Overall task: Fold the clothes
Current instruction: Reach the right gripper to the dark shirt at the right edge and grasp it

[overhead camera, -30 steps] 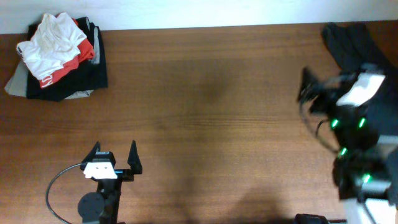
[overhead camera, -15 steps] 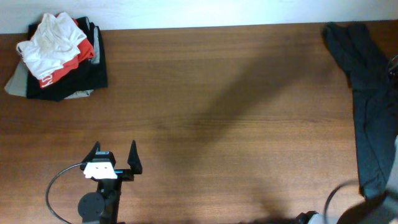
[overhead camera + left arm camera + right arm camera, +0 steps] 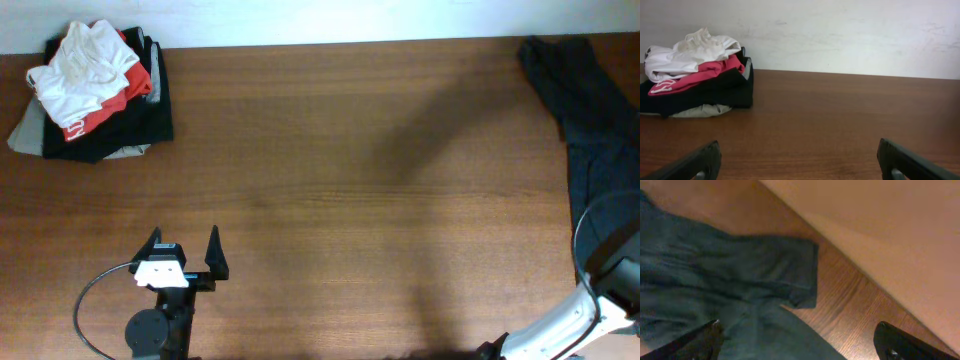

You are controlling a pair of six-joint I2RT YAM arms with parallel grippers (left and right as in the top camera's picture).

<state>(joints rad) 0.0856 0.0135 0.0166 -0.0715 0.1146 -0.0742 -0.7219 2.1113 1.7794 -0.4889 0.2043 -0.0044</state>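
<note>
Dark wood surface [image 3: 330,190], backed by a pale wall, carries the charcoal T-shirt [image 3: 592,140] rumpled along its right edge. Its long axis runs from the far edge toward the robot's side, and no lettering shows. The right hand [image 3: 797,342] hangs directly over this cloth with its fingers spread wide and nothing between them. What looks like a sleeve [image 3: 792,275] juts toward the wall just ahead of it. The left hand [image 3: 184,242] is equally wide and empty, parked near the front left and well apart from the shirt, with bare wood between them. It faces the pile at the far left corner, where a white garment [image 3: 75,65] and a red garment [image 3: 112,100] lie on darker cloth. The right arm is clearly the nearer, so the first pull, dragging the shirt leftward onto open wood, probably falls to it.
</note>
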